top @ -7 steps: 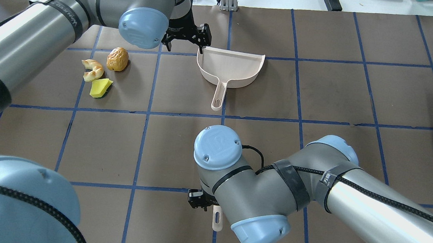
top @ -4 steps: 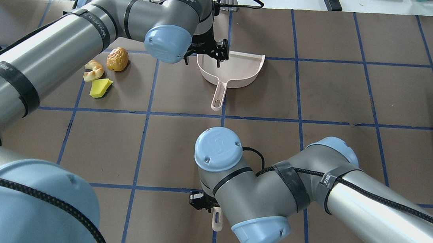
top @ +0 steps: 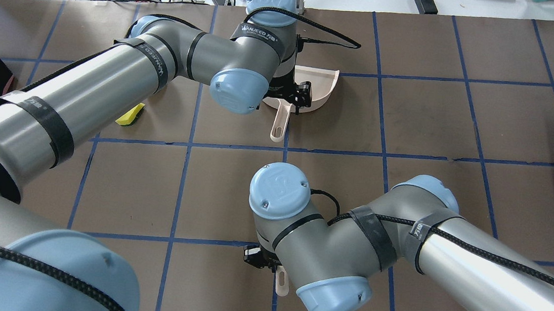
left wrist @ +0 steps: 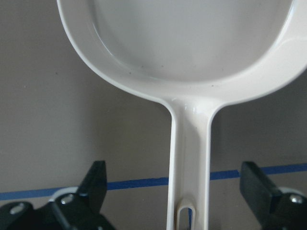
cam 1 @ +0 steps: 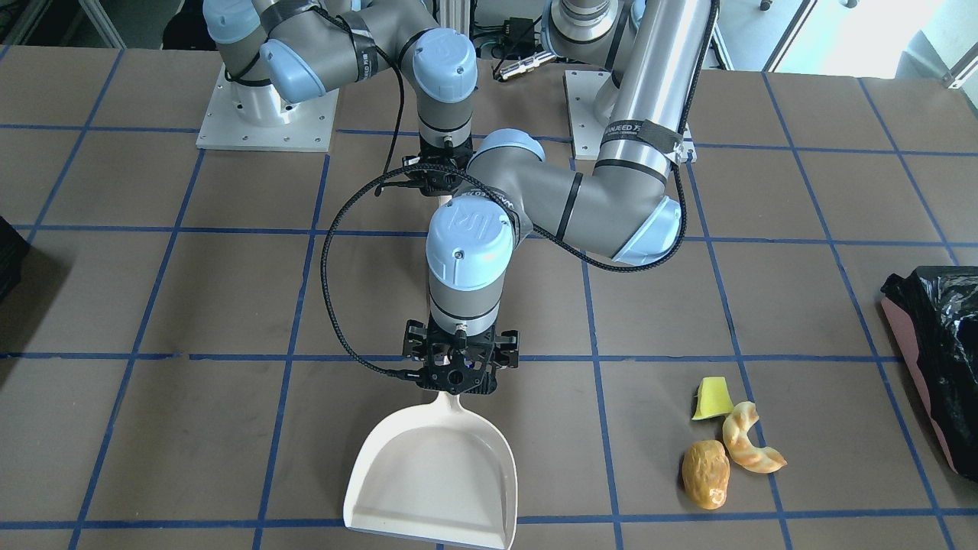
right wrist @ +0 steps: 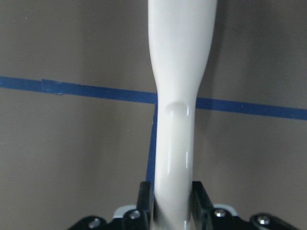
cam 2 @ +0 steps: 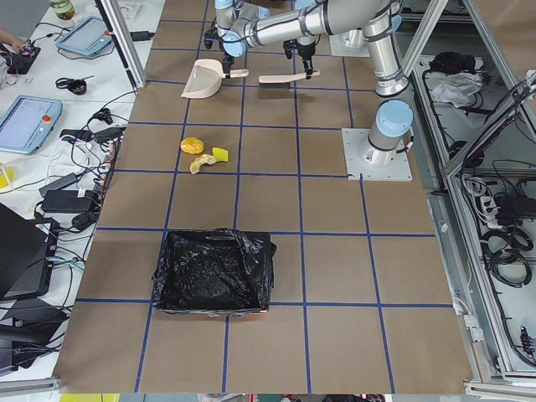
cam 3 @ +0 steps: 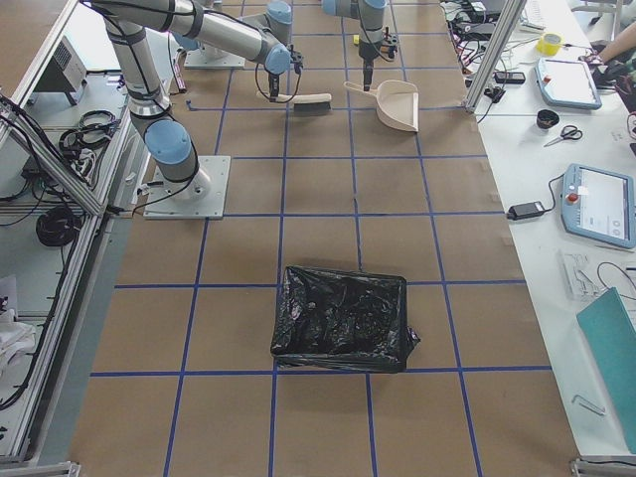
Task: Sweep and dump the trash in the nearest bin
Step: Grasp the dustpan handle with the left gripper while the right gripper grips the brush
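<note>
Trash: a yellow wedge [cam 1: 714,397], a croissant [cam 1: 750,443] and a brown lump [cam 1: 704,473] lie close together on the table [cam 1: 229,290].
Bin: the black-lined bin [cam 1: 936,344] stands near them, at the table's end on my left.
Dustpan: the dustpan [cam 1: 432,473] lies flat, well apart from the trash, its mouth facing away from me.
Left gripper: my left gripper [cam 1: 461,376] hangs over the dustpan's handle, fingers spread either side and not touching it.
Right gripper: my right gripper [right wrist: 173,191] is clamped on the brush [right wrist: 180,96] handle.

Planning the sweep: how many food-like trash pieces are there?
3, clustered together: a yellow wedge, a curved golden croissant beside it, and a brown-golden oval lump. None seems hidden in the front-facing view.
</note>
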Robot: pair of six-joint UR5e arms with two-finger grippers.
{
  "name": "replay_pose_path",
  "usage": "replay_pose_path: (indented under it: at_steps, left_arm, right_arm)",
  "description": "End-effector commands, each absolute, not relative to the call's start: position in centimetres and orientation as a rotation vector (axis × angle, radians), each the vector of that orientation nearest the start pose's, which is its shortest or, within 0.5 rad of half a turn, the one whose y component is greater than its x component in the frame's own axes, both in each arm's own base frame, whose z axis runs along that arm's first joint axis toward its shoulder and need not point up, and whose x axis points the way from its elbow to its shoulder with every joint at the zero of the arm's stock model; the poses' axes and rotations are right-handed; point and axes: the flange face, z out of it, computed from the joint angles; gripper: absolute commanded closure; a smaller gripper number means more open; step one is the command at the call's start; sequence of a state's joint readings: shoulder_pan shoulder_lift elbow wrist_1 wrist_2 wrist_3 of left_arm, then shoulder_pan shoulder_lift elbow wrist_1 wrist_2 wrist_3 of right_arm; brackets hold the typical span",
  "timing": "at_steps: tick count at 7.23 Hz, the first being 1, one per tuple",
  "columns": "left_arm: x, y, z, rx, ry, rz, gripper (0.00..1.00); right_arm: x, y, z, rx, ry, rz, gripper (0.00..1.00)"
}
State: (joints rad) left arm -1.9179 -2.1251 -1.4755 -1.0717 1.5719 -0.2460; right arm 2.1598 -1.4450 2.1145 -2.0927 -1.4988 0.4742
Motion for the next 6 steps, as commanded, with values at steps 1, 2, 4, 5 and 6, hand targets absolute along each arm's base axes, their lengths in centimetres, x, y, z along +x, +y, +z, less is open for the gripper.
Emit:
replay_pose_path:
  at_steps: [1,2,4,5,6]
  left_arm:
    - [-36.50,-58.21,23.92,0.184,3.153,-0.040,0.07]
    - [-36.52,-58.15,24.07,0.197,3.156,-0.043,0.17]
    - [-36.46,-58.00,23.95,0.252,3.151,-0.037,0.61]
    - [-36.41,-57.91,24.16,0.295,3.145,-0.038,0.80]
    - [-36.30,-57.90,24.18,0.295,3.145,-0.035,0.93]
  right_arm:
    - [36.40,-29.19,22.87,-0.115,3.144,0.255,0.75]
    - [36.38,-29.18,23.01,-0.084,3.147,0.250,0.82]
    - [36.41,-29.09,23.28,0.008,3.148,0.242,0.95]
    - [36.46,-29.13,23.28,0.008,3.147,0.243,0.96]
    - [36.46,-29.16,23.07,0.006,3.150,0.248,0.96]
